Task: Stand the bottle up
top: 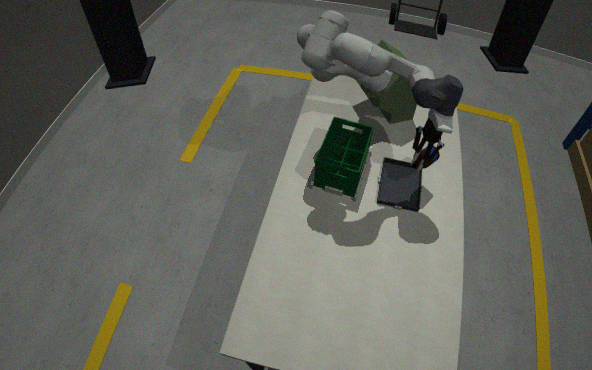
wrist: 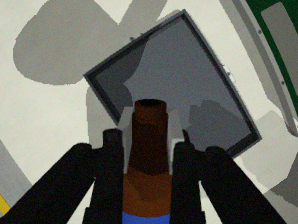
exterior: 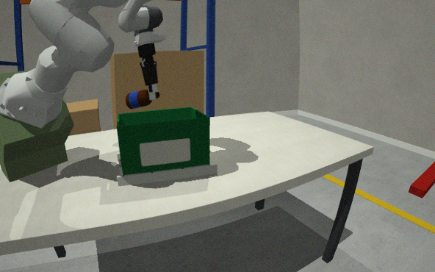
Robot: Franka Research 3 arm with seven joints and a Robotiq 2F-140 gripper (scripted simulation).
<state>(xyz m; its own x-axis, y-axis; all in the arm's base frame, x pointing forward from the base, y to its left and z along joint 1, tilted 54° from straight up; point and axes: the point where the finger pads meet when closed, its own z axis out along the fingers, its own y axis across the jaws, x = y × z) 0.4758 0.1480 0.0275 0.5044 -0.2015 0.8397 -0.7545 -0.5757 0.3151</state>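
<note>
One bottle point(exterior: 139, 98): brown glass, blue label band round the body, narrow neck with open mouth. Gripper point(exterior: 154, 95) pinches it at the neck, jaws closed on either side. Bottle hangs in the air, lying near horizontal with a slight tilt, above and behind the green crate point(exterior: 163, 143). Wrist view: neck tips slightly up above the dark grey tray point(wrist: 220, 83) on the worktop point(exterior: 294, 147). Top view: bottle sits over the tray's corner nearest the arm; tray lies just beside the crate.
</note>
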